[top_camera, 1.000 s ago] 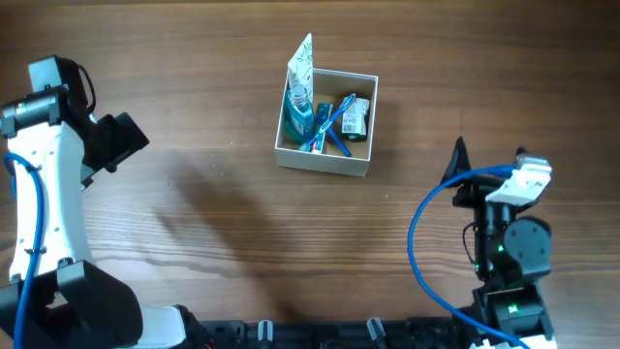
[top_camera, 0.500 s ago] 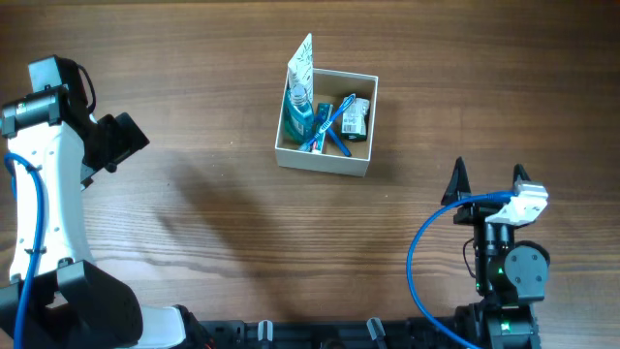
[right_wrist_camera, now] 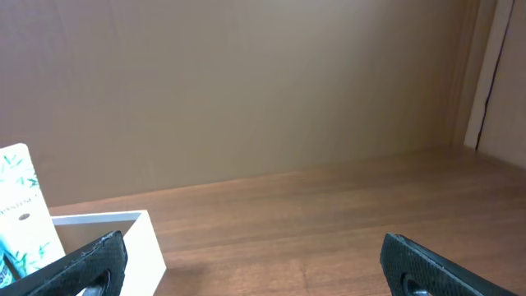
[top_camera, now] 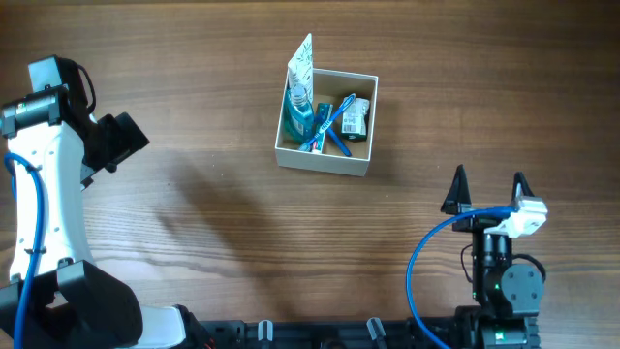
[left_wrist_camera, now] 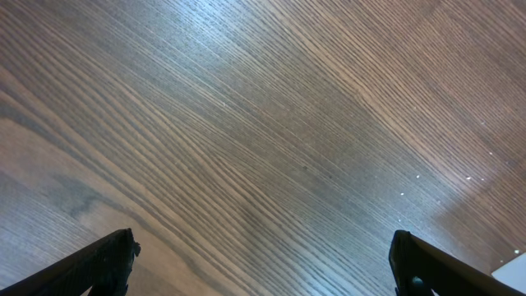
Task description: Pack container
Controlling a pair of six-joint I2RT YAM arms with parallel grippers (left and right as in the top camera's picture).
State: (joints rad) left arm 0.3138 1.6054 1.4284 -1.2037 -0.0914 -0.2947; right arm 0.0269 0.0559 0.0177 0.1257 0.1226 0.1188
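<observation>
The container [top_camera: 324, 160], a square white box with a tan inside, stands at the table's upper middle. It holds a white leaf-print tube [top_camera: 303, 58], a blue bottle [top_camera: 298, 111], blue toothbrushes [top_camera: 327, 124] and a small dark packet [top_camera: 355, 118]. My right gripper [top_camera: 487, 192] is open and empty at the lower right, well clear of the box. Its wrist view shows the box corner [right_wrist_camera: 136, 238] and the tube [right_wrist_camera: 23, 193] at the left, between open fingers [right_wrist_camera: 255, 267]. My left gripper [left_wrist_camera: 261, 267] is open over bare wood; the left arm [top_camera: 48, 126] is raised at the far left.
A blue cable [top_camera: 431, 242] loops beside the right arm's base. A brown wall [right_wrist_camera: 246, 82] rises behind the table's far edge in the right wrist view. A pale corner [left_wrist_camera: 514, 267] shows at the left wrist view's lower right.
My right gripper has drawn back toward the table's front edge, farther from the container, and stays open. The left arm and the box contents have not moved.
</observation>
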